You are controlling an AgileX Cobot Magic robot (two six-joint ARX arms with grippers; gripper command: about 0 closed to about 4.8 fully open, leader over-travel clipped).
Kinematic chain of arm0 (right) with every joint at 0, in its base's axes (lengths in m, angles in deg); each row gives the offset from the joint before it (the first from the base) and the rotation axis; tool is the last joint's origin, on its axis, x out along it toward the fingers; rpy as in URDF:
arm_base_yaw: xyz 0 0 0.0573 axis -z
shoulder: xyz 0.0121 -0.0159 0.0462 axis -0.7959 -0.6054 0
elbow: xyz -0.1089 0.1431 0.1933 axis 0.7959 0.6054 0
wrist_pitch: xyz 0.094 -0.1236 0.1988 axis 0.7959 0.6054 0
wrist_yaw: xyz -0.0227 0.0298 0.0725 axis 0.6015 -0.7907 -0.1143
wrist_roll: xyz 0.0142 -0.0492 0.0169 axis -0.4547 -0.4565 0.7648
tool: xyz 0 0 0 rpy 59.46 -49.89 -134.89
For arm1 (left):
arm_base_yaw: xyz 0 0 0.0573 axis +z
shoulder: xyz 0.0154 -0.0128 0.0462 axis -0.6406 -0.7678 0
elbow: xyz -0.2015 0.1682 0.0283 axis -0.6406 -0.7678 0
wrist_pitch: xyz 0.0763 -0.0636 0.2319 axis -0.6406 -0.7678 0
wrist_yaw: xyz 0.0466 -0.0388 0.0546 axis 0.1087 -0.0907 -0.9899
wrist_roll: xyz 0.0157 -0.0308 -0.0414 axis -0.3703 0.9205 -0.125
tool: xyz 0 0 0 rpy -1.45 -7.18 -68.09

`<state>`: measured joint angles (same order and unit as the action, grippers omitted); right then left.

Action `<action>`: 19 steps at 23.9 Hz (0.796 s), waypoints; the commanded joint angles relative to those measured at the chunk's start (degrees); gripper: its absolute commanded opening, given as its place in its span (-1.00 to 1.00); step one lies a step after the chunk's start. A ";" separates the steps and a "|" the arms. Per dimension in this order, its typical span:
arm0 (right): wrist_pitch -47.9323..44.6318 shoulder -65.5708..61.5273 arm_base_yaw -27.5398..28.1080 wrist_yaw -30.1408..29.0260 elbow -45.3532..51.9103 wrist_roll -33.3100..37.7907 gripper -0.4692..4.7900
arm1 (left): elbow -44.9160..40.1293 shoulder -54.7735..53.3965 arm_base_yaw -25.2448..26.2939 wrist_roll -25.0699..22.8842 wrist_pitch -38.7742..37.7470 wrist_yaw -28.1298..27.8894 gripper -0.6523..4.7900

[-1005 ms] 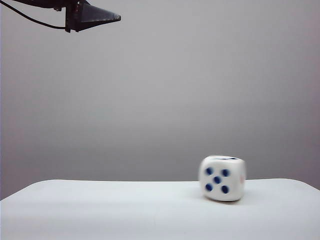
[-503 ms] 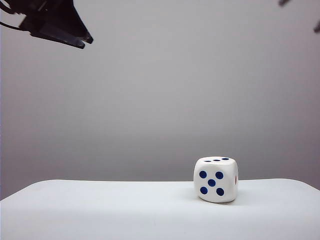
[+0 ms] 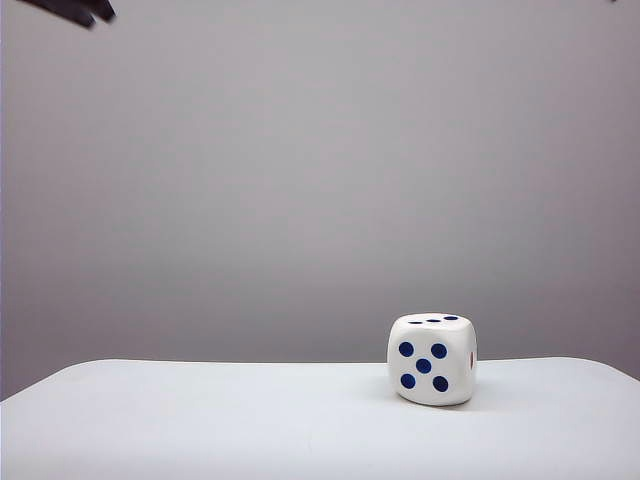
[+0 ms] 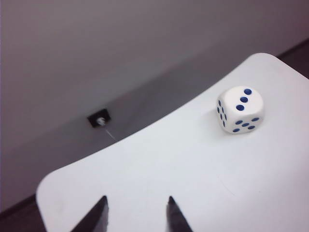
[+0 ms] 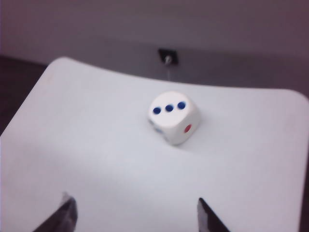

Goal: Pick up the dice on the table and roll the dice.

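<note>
The table [image 3: 200,420] is seen as a broad white surface with rounded corners, and the dice [image 3: 432,358] rests flat on it toward the right side in the exterior view, three blue pips on top, five blue pips facing that camera and a red pip on a side face. Nothing touches it, and both arms are raised well clear. Judged from this, the roll looks finished and the step in hand is a withdrawal; it is best done by keeping both arms high and away from the cube so that the settled face is not disturbed, and by avoiding any sweep low across the table. Should a fresh pick be called for, two opposite flat faces are better taken than the rounded corners, which would let the cube slip. The right gripper [image 5: 135,215] is held above the near part of the table with its fingertips set wide apart and nothing between them. The left gripper [image 4: 136,212] is held over the table's far end from the dice, its fingertips narrower but parted, also empty.
</note>
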<state>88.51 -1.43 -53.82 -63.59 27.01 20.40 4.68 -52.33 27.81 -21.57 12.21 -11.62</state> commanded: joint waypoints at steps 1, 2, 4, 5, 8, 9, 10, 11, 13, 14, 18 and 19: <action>-1.92 4.94 0.00 4.50 1.14 1.84 0.31 | -0.98 4.39 0.00 0.48 0.24 -3.56 -0.20; -2.23 7.67 0.02 5.92 1.46 1.86 0.28 | -1.81 7.21 0.00 0.42 0.46 -6.84 -0.20; -4.33 12.26 0.07 8.74 2.21 1.86 0.17 | -3.76 12.17 0.00 0.52 0.81 -11.06 -0.21; -5.51 14.32 0.09 9.84 2.62 1.88 0.17 | -4.81 14.08 -0.02 0.77 1.40 -12.28 -0.21; -9.51 19.21 0.11 12.22 4.57 2.03 0.17 | -8.35 19.87 -0.04 0.83 3.19 -14.75 -0.21; -10.75 20.63 0.13 13.18 5.38 2.19 0.17 | -9.57 21.75 -0.07 0.83 3.78 -15.34 -0.22; -11.85 22.12 0.13 14.27 6.27 2.58 0.17 | -10.88 23.78 -0.07 0.85 4.48 -15.69 -0.24; -13.25 23.74 0.13 15.67 7.58 3.28 0.17 | -12.63 26.29 -0.07 0.98 5.70 -16.52 -0.26; -15.58 26.27 0.13 16.76 10.01 4.72 0.17 | -15.69 30.42 -0.07 1.79 8.07 -17.97 -0.34; -17.27 27.56 0.13 16.74 11.74 5.16 0.17 | -17.88 33.07 -0.04 1.95 9.99 -18.69 -0.34; -24.17 31.41 0.13 16.79 20.15 9.57 0.17 | -27.15 42.51 -0.04 5.22 17.64 -20.39 -0.37; -25.88 31.98 0.13 16.79 22.23 10.36 0.17 | -29.22 44.50 -0.04 6.82 19.12 -20.96 -0.43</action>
<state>66.70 30.11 -53.71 -47.11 47.49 28.73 -22.54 -9.75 27.72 -17.85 27.59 -31.69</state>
